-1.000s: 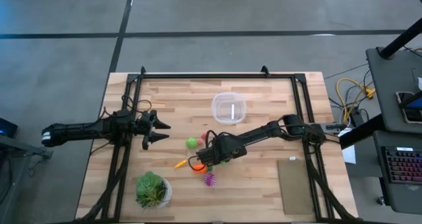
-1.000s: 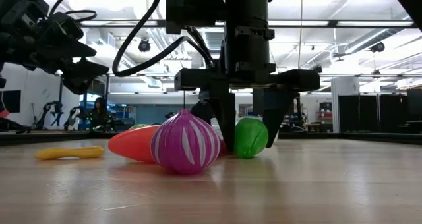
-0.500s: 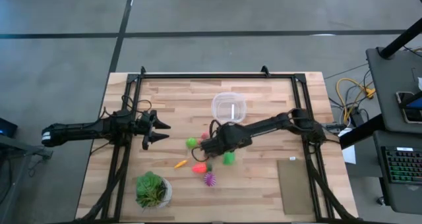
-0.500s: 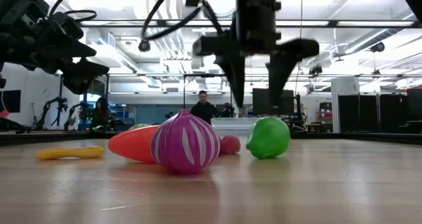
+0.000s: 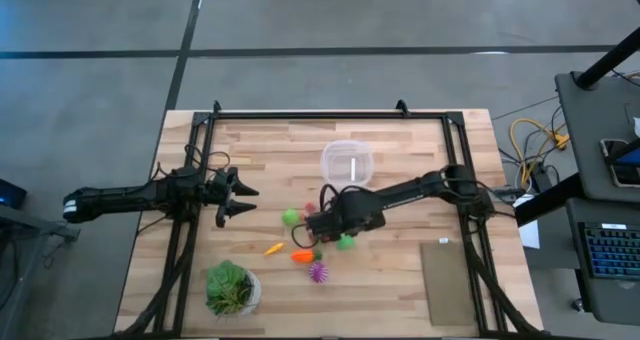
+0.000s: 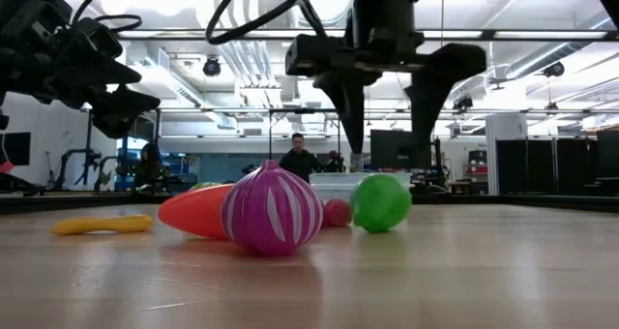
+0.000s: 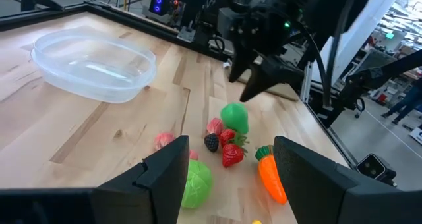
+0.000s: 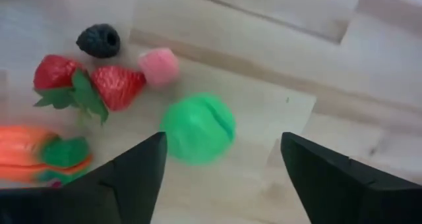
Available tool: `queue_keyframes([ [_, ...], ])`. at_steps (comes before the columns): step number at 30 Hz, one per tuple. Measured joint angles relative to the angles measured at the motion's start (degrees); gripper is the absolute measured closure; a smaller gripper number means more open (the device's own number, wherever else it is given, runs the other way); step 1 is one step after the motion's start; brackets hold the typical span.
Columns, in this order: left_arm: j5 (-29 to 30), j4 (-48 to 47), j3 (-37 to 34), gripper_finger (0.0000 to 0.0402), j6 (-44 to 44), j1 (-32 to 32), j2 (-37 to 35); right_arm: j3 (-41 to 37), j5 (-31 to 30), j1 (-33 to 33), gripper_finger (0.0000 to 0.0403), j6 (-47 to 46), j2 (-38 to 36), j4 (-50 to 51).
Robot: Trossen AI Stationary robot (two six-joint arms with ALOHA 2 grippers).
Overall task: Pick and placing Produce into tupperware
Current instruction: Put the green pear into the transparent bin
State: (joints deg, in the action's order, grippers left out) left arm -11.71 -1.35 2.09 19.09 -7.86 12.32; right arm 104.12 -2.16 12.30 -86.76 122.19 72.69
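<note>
The step in hand looks like a pick: the right gripper [image 5: 322, 235] hangs with its fingers spread wide and empty above a green ball [image 5: 345, 242] near the table's [image 5: 400, 290] middle. In the low view the fingers [image 6: 350, 111] stand clear above the ball [image 6: 380, 202], not touching it. To my eye the next move calls for a straight drop so the fingers straddle the ball, then a firm close, since a round, smooth piece may roll away.

The ball is plain bright green with a faint seam. Just beside it at 9 o'clock lie two strawberries [image 8: 119, 84], a pink piece [image 8: 159, 66] and a dark berry [image 8: 99, 40]; a carrot [image 5: 302, 256] sits at its 8 o'clock, a purple ball [image 5: 318, 272] at 7 o'clock.

The tub [image 5: 347, 164] stands at 12 o'clock from the pile, clear and seemingly empty.

The left gripper [image 5: 236, 194] waits at 9 o'clock, fingers apart, holding nothing.
</note>
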Motion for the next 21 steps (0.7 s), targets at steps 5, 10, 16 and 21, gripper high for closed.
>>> queue_keyframes([
  [5, 0.01, 0.00, 0.00, 0.0194, 0.00, 0.01, 0.00, 0.00, -1.13, 1.80, 0.0073, -5.98, 0.37, -1.17],
  [10, 0.01, 0.00, 0.00, 0.0194, -0.02, 0.02, 0.02, -0.02, -2.39, 2.12, 0.0049, -6.94, 2.74, -9.17],
  [16, 0.01, -0.02, 0.00, 0.0194, 0.00, 0.01, 0.02, 0.02, -2.30, 2.25, 0.0040, -6.58, 5.29, -6.38],
  [21, 0.01, 0.00, 0.00, 0.0194, 0.00, 0.00, 0.02, 0.00, -1.96, 2.83, 0.0039, -6.73, 5.47, -5.71],
])
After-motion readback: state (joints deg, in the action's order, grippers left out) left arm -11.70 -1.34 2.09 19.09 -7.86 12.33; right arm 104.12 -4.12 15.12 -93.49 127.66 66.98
